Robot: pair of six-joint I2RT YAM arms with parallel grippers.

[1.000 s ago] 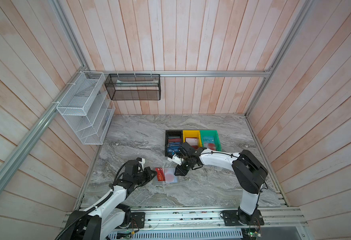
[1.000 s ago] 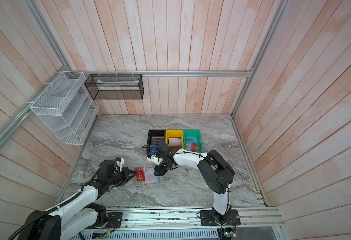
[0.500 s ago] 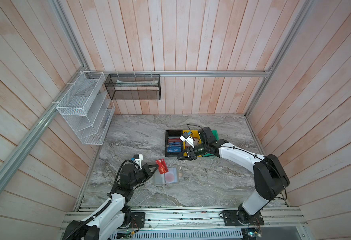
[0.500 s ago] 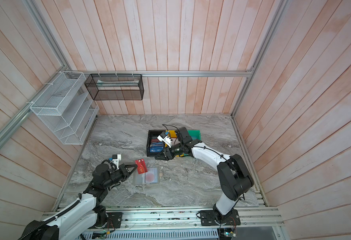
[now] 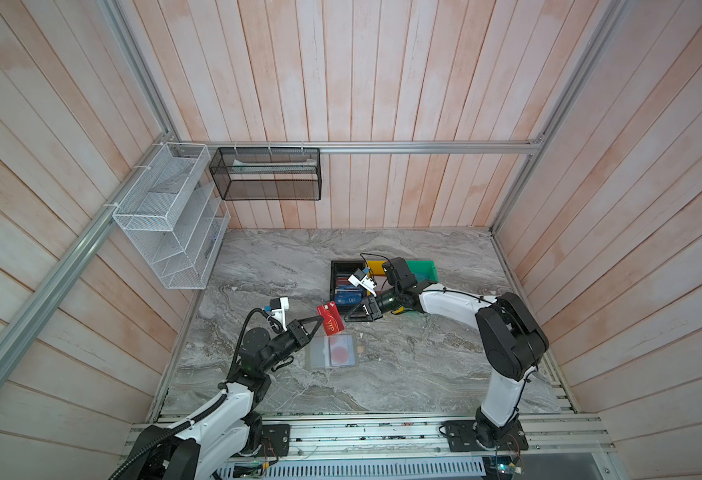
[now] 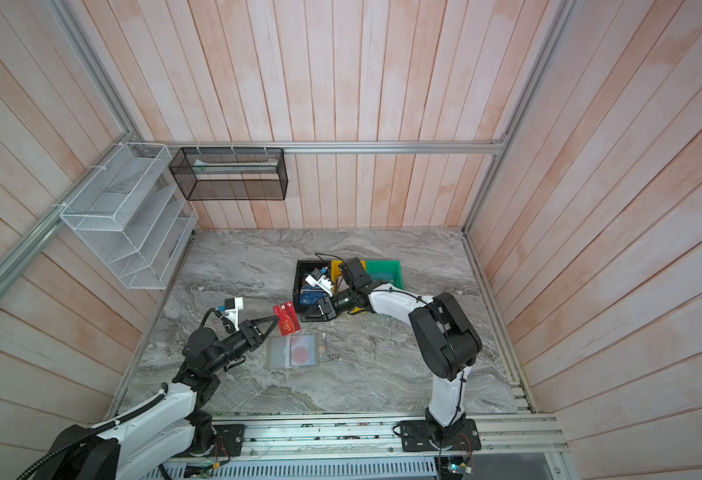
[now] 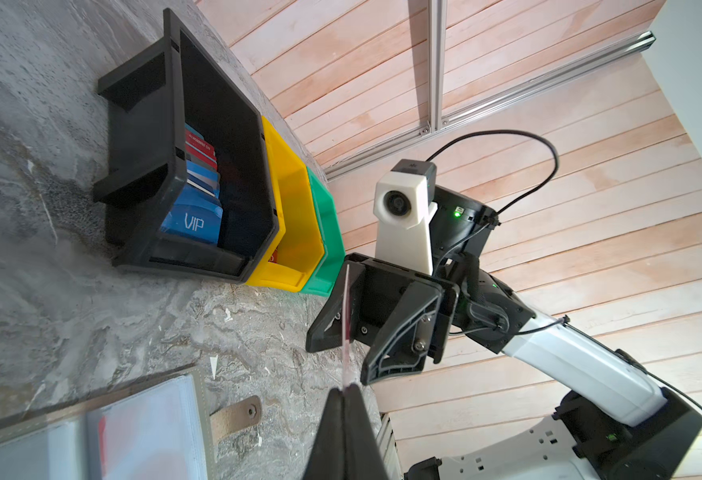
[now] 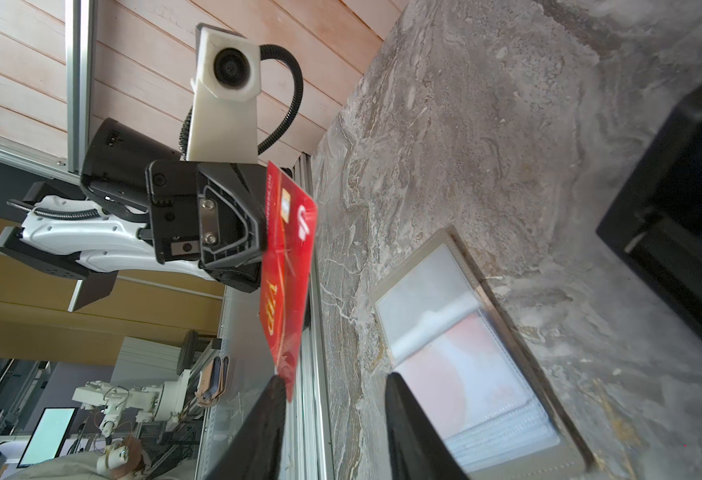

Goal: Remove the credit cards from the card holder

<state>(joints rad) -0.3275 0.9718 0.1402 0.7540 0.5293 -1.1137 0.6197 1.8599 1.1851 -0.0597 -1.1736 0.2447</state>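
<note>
Left gripper (image 5: 320, 319) pinches red card (image 5: 331, 323) by its edge; right gripper (image 5: 345, 318), jaws parted (empty), could knock it loose at handover

The left arm (image 5: 222, 409) stretches forward from the near edge of the bench, its jaws pinched shut on a red card (image 5: 330, 319) held clear of the bench. The right arm (image 5: 449, 301) folds across towards it, jaws parted, tips just beside the card.
</note>
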